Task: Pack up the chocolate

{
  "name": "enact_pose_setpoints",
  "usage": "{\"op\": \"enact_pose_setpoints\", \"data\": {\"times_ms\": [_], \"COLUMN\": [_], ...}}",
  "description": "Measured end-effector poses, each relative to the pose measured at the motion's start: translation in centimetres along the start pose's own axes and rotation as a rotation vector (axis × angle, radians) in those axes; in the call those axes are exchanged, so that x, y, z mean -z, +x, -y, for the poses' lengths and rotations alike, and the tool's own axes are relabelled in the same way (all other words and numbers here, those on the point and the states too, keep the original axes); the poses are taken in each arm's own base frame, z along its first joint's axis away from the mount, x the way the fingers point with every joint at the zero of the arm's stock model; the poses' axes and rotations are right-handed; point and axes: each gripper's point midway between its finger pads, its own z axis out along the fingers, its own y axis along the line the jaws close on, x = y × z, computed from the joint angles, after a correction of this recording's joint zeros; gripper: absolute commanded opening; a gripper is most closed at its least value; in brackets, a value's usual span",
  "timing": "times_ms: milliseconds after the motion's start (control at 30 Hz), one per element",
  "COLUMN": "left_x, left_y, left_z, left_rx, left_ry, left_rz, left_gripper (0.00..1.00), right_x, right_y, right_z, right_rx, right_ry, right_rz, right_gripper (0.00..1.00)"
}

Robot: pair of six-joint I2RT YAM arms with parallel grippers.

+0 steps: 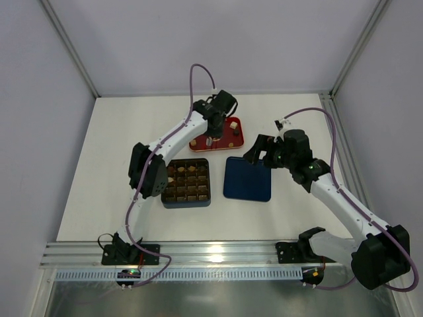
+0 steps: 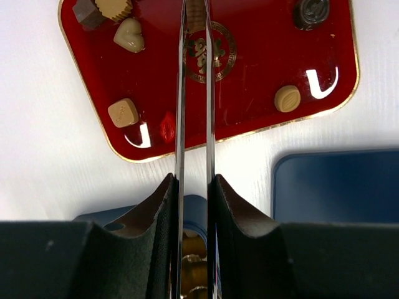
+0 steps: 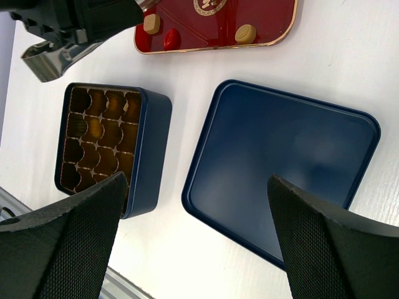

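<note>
Loose chocolate pieces lie on a red tray (image 2: 249, 75): a tan square (image 2: 123, 113), a cream heart (image 2: 129, 35), a tan round (image 2: 287, 98) and a dark round (image 2: 312, 10). My left gripper (image 2: 193, 177) hangs over the tray's near edge, shut on metal tweezers (image 2: 181, 93). The tweezers' tips pinch a tan ribbed piece (image 2: 196, 14) over the tray's gold emblem. In the top view the left gripper (image 1: 210, 137) is above the tray (image 1: 239, 135). My right gripper (image 3: 196, 180) stands open and empty above the navy lid (image 3: 280, 156).
The dark box (image 1: 186, 181) with its gridded brown compartments (image 3: 93, 137) sits left of the lid (image 1: 248, 178), both nearer than the tray. The right arm (image 1: 330, 191) reaches in from the right. Frame posts stand at the table's back corners.
</note>
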Motion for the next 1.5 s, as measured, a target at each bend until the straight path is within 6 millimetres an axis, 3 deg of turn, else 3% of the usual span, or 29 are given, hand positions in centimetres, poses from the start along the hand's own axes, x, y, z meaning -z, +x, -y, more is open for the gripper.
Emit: {"op": "enact_pose_setpoints", "data": {"times_ms": [133, 367, 467, 600, 1000, 1300, 1500], "left_x": [2.2, 10.2, 13.3, 15.7, 19.3, 18.6, 18.1], "left_y": [-0.5, -0.6, 0.4, 3.2, 13.4, 17.4, 18.4], "left_z": [-0.2, -2.1, -3.3, -4.7, -7.3, -7.1, -6.9], "left_rx": [0.008, 0.042, 0.055, 0.065, 0.061, 0.051, 0.059], "left_ry": [0.031, 0.115, 0.142, 0.165, 0.189, 0.184, 0.177], "left_rz": [0.014, 0.087, 0.111, 0.099, 0.002, -0.069, -0.092], "left_gripper": [0.15, 0.15, 0.15, 0.15, 0.17, 0.18, 0.21], "right_x": [-0.1, -0.7, -1.0, -1.4, -2.4, -2.9, -2.9], "right_y": [0.0, 0.3, 0.4, 0.4, 0.6, 0.9, 0.9], "right_z": [0.0, 0.3, 0.4, 0.4, 0.7, 0.4, 0.4], "right_rx": [-0.001, -0.005, -0.007, -0.011, -0.028, -0.032, -0.032], "right_ry": [0.0, 0.007, 0.01, 0.008, 0.011, 0.005, 0.006], "right_rz": [-0.001, -0.015, -0.021, -0.021, -0.034, -0.041, -0.041], "right_gripper": [0.94, 0.93, 0.93, 0.93, 0.93, 0.91, 0.91]}}
